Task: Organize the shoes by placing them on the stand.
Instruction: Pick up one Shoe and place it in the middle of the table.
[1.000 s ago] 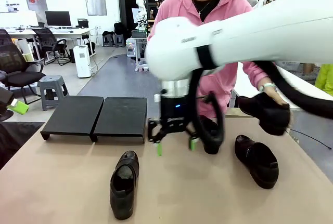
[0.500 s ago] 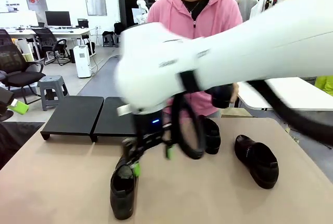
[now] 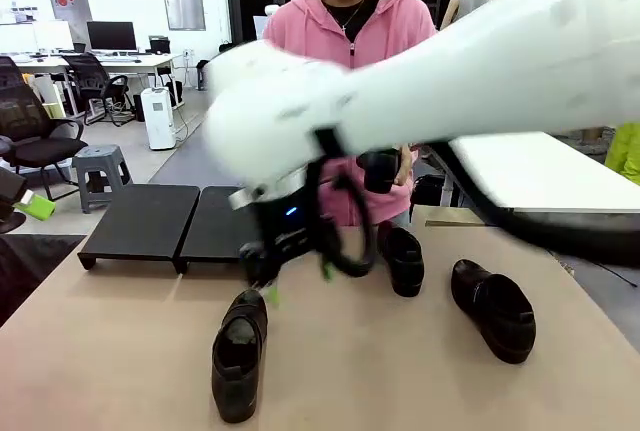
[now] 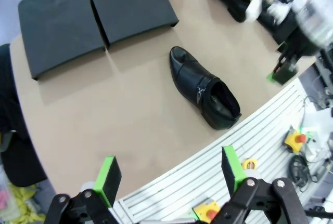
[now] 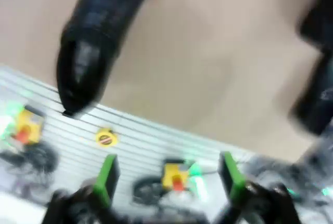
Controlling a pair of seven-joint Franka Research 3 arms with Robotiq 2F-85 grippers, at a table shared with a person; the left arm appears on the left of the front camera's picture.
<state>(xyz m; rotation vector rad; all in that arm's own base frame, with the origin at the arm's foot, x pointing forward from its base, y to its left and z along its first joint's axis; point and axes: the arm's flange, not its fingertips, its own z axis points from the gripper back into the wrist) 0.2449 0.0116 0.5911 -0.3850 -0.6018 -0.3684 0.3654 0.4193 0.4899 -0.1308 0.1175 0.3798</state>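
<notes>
Right gripper (image 3: 299,283) moves wide open and empty high up, to the right of the nearest shoe (image 3: 238,354).

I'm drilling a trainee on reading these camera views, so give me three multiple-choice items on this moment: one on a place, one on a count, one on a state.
1. The shoe nearest the robot lies: A) on the table, in front of the stand; B) on a platform; C) in a hand.
2. Shoes lying on the table in the front view: A) one; B) three; C) five.
3. The left tool is: A) shut on a shoe; B) shut on nothing; C) open.
Answers: 1 A, it rests on bare tabletop, short of the stand's front edge. 2 B, the nearest one, the middle shoe and the right-hand shoe. 3 C, its green pads stand wide apart with nothing between.
</notes>
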